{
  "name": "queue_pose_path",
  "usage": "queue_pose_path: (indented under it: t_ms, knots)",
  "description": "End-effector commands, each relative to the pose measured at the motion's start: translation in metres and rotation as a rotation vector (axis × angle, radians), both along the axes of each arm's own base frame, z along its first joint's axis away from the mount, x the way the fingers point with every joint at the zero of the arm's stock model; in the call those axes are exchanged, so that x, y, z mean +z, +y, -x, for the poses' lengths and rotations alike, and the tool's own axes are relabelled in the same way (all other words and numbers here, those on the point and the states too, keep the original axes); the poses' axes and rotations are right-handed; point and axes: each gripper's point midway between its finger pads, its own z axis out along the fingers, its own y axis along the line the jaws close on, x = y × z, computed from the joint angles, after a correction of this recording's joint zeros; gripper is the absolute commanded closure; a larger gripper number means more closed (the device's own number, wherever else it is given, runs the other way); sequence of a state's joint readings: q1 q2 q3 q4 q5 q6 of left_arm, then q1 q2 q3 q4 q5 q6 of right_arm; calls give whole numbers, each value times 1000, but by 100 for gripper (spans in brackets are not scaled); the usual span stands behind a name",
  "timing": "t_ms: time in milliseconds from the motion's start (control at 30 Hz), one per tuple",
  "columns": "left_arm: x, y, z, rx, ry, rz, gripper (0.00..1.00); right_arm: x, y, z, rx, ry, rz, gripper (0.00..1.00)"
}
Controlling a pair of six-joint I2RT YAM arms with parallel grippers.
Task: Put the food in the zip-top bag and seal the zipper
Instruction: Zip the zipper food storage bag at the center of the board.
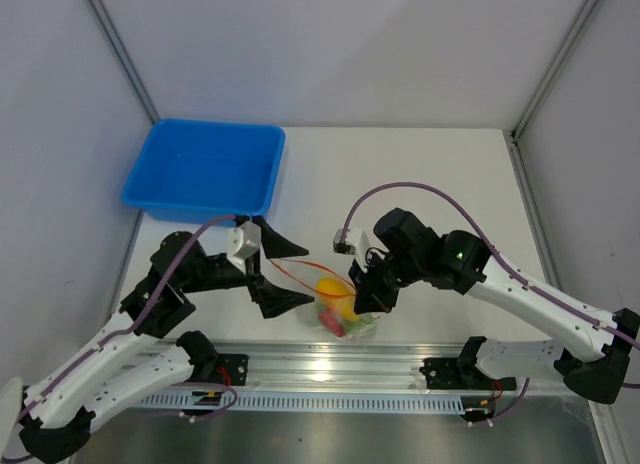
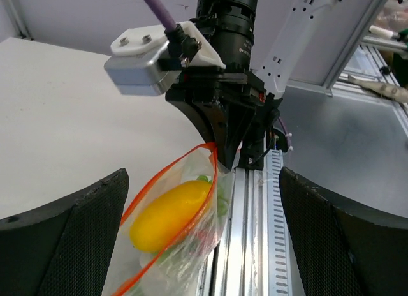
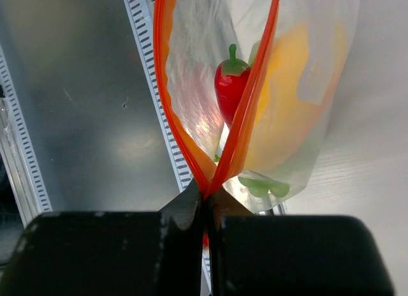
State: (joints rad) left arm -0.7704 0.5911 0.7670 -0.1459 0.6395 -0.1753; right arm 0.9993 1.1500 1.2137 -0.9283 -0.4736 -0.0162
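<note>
Right gripper [image 3: 204, 205]: jaws together, clamped on one end of the zipper [image 3: 171, 117], where its two strips meet.
Left gripper [image 1: 308, 274]: jaws wide apart and holding nothing, straddling the far end of the mouth.
Zip-top bag [image 1: 345, 322]: at the middle of the table's [image 1: 400, 174] near edge, against the metal rail [image 1: 330, 369]. It hangs by the pinched corner with its mouth gaping.
Food: the red chili pepper [image 3: 229, 85], yellow-orange piece [image 2: 167, 213] and a green piece [image 3: 261, 184] are all inside.
Risk, spill: only one corner is held, so a tilt or tug could tip the food out of the open mouth.
Risk, poor seal: if the left jaws close with the strips misaligned or on the film alone, the zipper would likely stay open.
Risk, snag: the floppy bag lies close to the rail and could catch on it.
Open room: bare table stretches toward the far edge and the right; the blue bin [image 1: 205, 169] fills the far left corner, well apart.
</note>
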Motion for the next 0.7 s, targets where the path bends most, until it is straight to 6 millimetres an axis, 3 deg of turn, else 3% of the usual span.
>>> queue_pose_path:
  t_ms: [0,233,667]
  knots:
    - [19,-12,3,-90,-197,-22,1,26,2,7,22,0,-66,100]
    - [5,-21,-1,-173,-354,-85,1,33,4,13,47,18,-90,100]
    - [-9,-47,6,-391,-280,-138,1,39,5,17,61,20,-92,100]
